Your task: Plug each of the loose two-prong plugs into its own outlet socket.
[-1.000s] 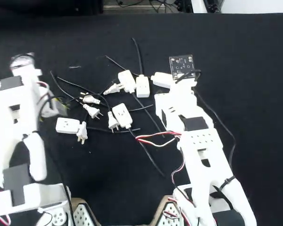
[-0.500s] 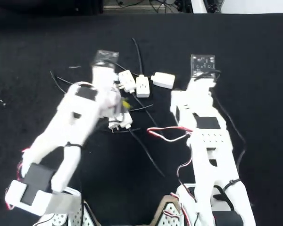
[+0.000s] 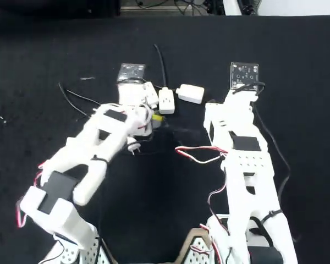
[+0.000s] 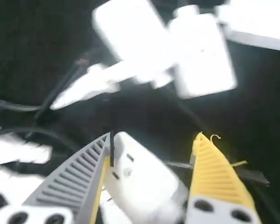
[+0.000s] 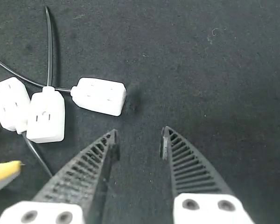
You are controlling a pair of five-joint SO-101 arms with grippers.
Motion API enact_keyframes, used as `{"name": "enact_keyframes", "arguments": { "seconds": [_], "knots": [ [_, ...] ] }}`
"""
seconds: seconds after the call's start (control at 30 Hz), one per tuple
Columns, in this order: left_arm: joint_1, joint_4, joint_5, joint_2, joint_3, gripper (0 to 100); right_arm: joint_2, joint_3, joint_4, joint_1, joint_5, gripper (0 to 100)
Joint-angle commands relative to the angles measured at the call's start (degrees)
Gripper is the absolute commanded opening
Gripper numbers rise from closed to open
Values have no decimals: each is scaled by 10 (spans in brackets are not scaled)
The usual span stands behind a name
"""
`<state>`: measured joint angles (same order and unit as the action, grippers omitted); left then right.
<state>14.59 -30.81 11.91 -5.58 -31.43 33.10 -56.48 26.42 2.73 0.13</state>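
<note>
Three white outlet sockets (image 3: pixel 190 93) (image 3: pixel 166 100) (image 3: pixel 149 93) lie in a row at the table's middle, and a two-prong plug (image 3: pixel 133 146) lies nearer the front. My left gripper (image 4: pixel 152 140) is open and straddles a fourth white socket (image 4: pixel 144 184), which touches the grey finger (image 4: pixel 79 179) but stands off the yellow one (image 4: pixel 214 175). Another plug (image 4: pixel 86 86) lies just beyond, against a socket (image 4: pixel 130 28). My right gripper (image 5: pixel 140 134) hangs open over bare cloth, a little to the right of the rightmost socket (image 5: pixel 99 95), holding nothing.
Thin black cables (image 3: pixel 77 99) run leftward and to the back from the socket cluster. The left arm (image 3: pixel 93 148) covers several plugs. Open black tabletop (image 3: pixel 297 82) lies to the right of the right arm (image 3: pixel 236 143).
The left arm swung from the table's left side in over the socket cluster and lowered around a socket. The right arm drew back to the right, off the rightmost socket.
</note>
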Motion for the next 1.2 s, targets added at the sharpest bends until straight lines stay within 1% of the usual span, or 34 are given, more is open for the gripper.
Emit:
{"name": "enact_keyframes", "arguments": {
  "seconds": [0.0,0.1,0.17,0.33,0.47,0.6,0.7,0.77,0.83,0.9,0.97,1.0,1.07,1.17],
  "knots": [
    [-72,-80,-45,22,-17,274,4,7,-16,8,-4,141],
    [-131,-131,-111,52,-15,274,4,7,-16,6,-4,141],
    [-170,-147,-147,74,-17,274,4,7,-16,5,-4,141],
    [-276,-149,-247,112,-18,274,4,7,-16,5,-4,141],
    [-352,-149,-306,120,-9,274,4,7,-16,5,-4,141],
    [-388,-155,-313,142,0,274,4,7,-16,5,-4,141],
    [-390,-156,-313,181,-4,274,3,7,-15,5,-4,141],
    [-380,-184,-312,219,-2,274,2,7,-15,5,-4,141],
    [-346,-236,-301,256,0,274,1,7,-16,5,-4,141],
    [-297,-274,-265,284,-4,274,1,7,-16,5,-4,141],
    [-245,-283,-221,295,-9,274,1,7,-16,5,-4,141],
    [-219,-270,-193,293,-15,274,0,7,-16,5,-4,141],
    [-179,-216,-128,288,-29,277,0,7,-15,5,-4,141],
    [-155,-73,-13,267,-73,279,0,6,-13,5,-4,141]
  ]
}}
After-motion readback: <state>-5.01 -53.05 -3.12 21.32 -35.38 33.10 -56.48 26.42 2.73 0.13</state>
